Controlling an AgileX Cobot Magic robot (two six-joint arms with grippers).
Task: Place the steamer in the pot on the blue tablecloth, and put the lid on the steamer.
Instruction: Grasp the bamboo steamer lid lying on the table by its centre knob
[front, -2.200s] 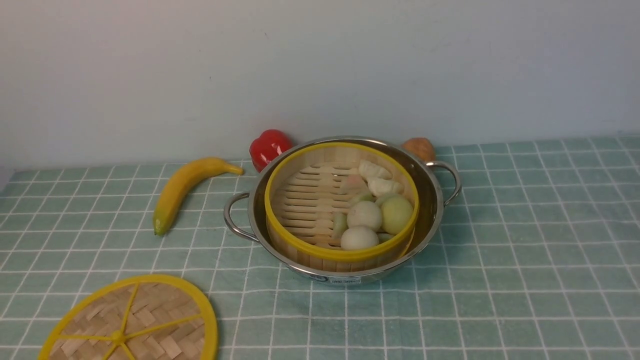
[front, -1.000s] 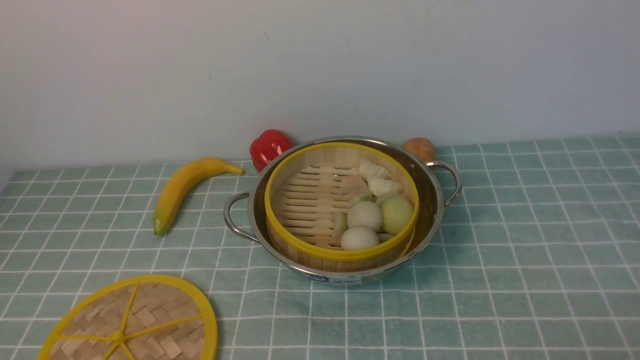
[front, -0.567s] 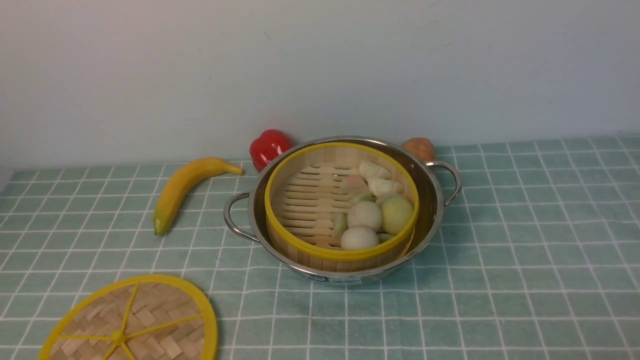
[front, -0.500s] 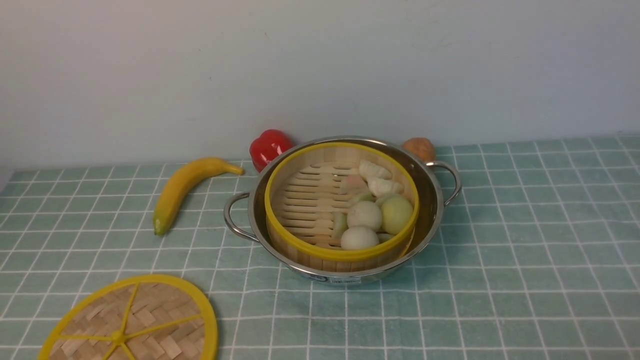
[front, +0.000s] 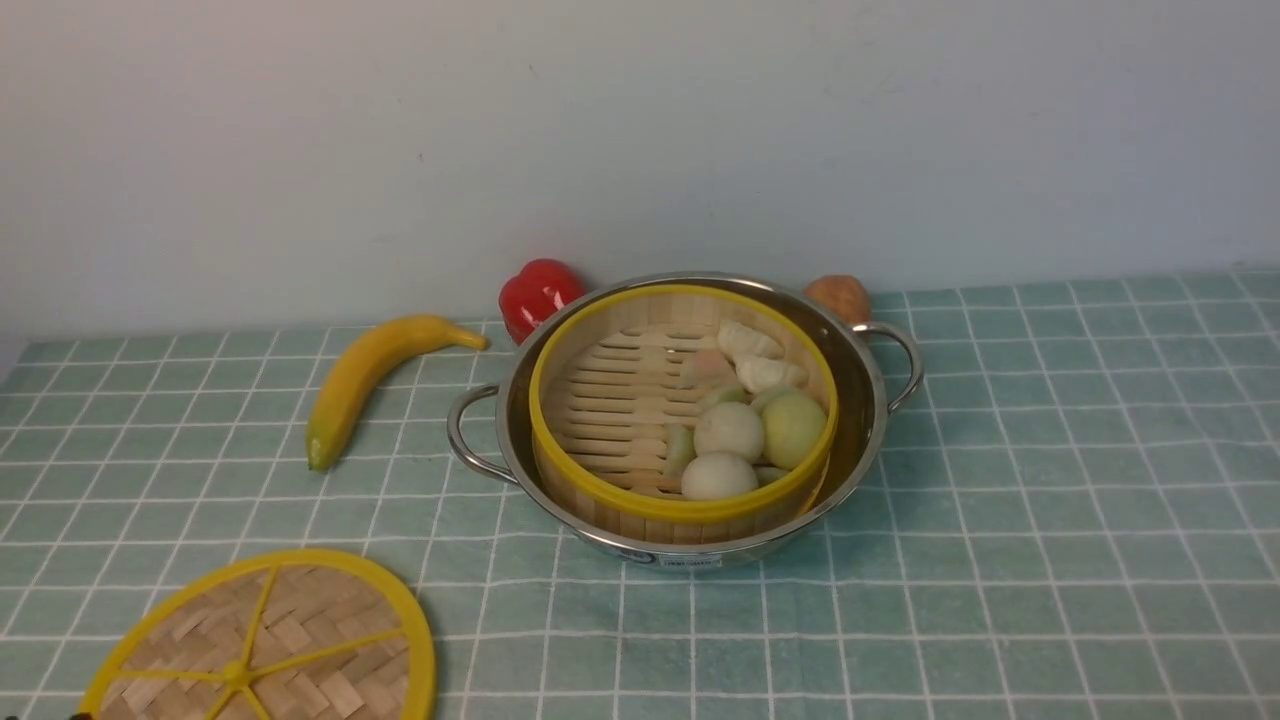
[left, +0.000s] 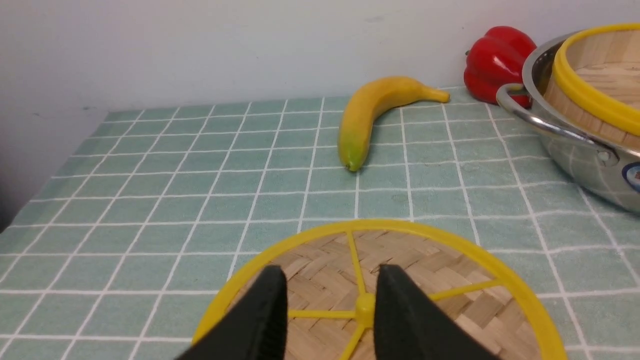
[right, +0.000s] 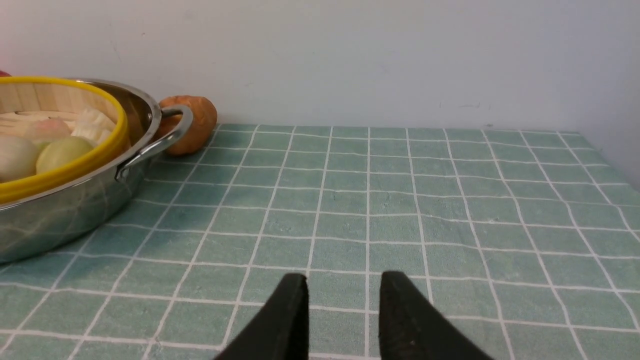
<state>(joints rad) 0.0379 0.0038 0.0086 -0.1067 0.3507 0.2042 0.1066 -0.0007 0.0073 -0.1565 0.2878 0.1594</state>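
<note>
on the blue tablecloth (front: 1050, 450), a pale teal cloth gridded with thin white lines, sit one pot (front: 862, 400), one steamer (front: 680, 508), one lid (front: 300, 640), one banana (front: 365, 375), one red pepper (front: 540, 295) and one brown lumpy piece (front: 838, 297). the shiny steel pot is shallow and wide, with two looped wire handles (front: 468, 440). the steamer stands inside it, round, with yellow rims, vertical bamboo strips and a slatted floor. its toy dumplings (front: 730, 430), white, green and pink, crowd the right half and overlap, so their count is unclear. the lid lies flat on the cloth near the robot, to the left, well apart from the pot: a woven bamboo disc with a yellow rim and spokes meeting at a hub.

the front view takes in the whole spread. only the left wrist view shows the left gripper (left: 331, 274), its two black fingers (left: 265, 310) parted over the lid with nothing between them. only the right wrist view shows the right gripper (right: 342, 280), parted likewise over bare cloth, holding nothing.
</note>
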